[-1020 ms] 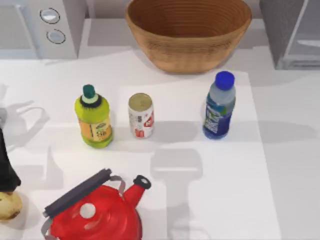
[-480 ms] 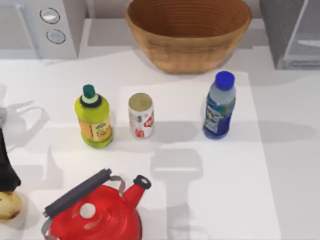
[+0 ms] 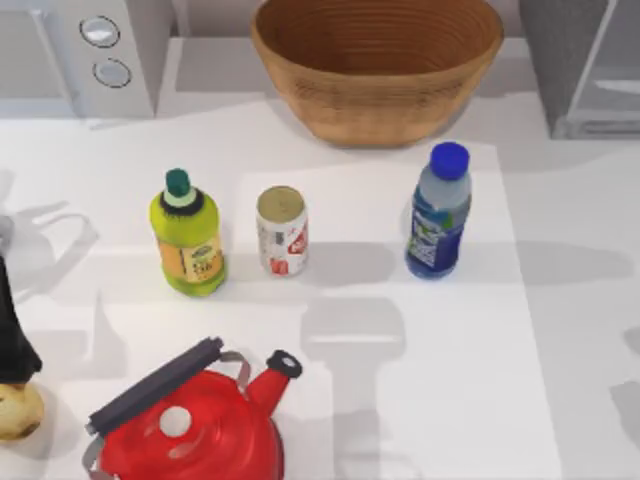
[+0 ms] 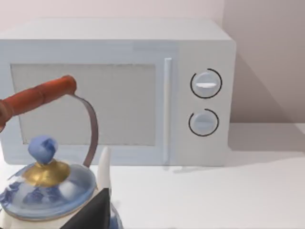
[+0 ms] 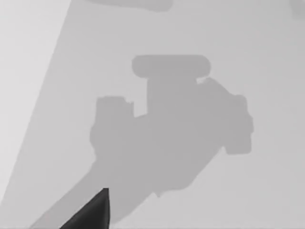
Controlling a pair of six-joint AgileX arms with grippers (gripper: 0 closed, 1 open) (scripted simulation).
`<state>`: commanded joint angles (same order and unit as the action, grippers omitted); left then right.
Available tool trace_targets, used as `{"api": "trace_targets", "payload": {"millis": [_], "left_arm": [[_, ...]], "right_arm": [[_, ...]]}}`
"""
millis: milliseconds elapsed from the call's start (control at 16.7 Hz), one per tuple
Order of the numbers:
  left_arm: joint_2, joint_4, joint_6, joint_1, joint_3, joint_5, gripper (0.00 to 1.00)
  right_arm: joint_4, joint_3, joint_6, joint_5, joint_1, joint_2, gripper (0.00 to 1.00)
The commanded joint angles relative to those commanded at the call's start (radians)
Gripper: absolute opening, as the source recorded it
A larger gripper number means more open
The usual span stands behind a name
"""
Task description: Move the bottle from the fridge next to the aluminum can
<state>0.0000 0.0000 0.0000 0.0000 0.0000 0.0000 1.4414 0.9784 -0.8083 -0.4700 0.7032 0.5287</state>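
**Bottle staying put, shadows creeping in**

Clear plastic blue-capped bottle (image 3: 438, 215) standing unmoved right of the silver-white aluminum can (image 3: 282, 232), well apart, already outside the grey speckled fridge (image 3: 550, 60) at far right. Faint shadows newly appearing near right, suggesting the right gripper (image 5: 93, 212) approaching. Left gripper (image 4: 95, 212) idling at left. Both grippers empty.

The left arm (image 3: 12, 330) stood at the left edge of the counter (image 3: 420, 400). In the top view it appeared as a dark, upright shape, cut off by the border, so I could not tell its exact pose. In the left wrist view, a dark pointed part of the left end effector (image 4: 93, 212) came up low over the counter, and the wrist looked along the surface, almost level. The right end effector (image 5: 93, 212) hung above a bare part of the counter, with its wrist turned down to it. One dark tip was visible there, and its shadow (image 5: 171, 129) lay wide on the surface.
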Motion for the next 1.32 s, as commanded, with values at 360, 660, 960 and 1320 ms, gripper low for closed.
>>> {"api": "trace_targets", "payload": {"millis": [360,660,960,1320], "left_arm": [[0.000,0.000,0.000,0.000,0.000,0.000,1.00],[0.000,0.000,0.000,0.000,0.000,0.000,1.00],[0.000,0.000,0.000,0.000,0.000,0.000,1.00],[0.000,0.000,0.000,0.000,0.000,0.000,1.00]], "right_arm": [[0.018,0.198,-0.741,-0.274,0.617,0.711,1.00],[0.040,0.315,-1.117,-0.420,0.973,1.129,1.00],[0.051,0.359,-1.245,-0.476,1.106,1.291,1.00],[0.049,0.357,-1.245,-0.475,1.103,1.291,1.00]]}}
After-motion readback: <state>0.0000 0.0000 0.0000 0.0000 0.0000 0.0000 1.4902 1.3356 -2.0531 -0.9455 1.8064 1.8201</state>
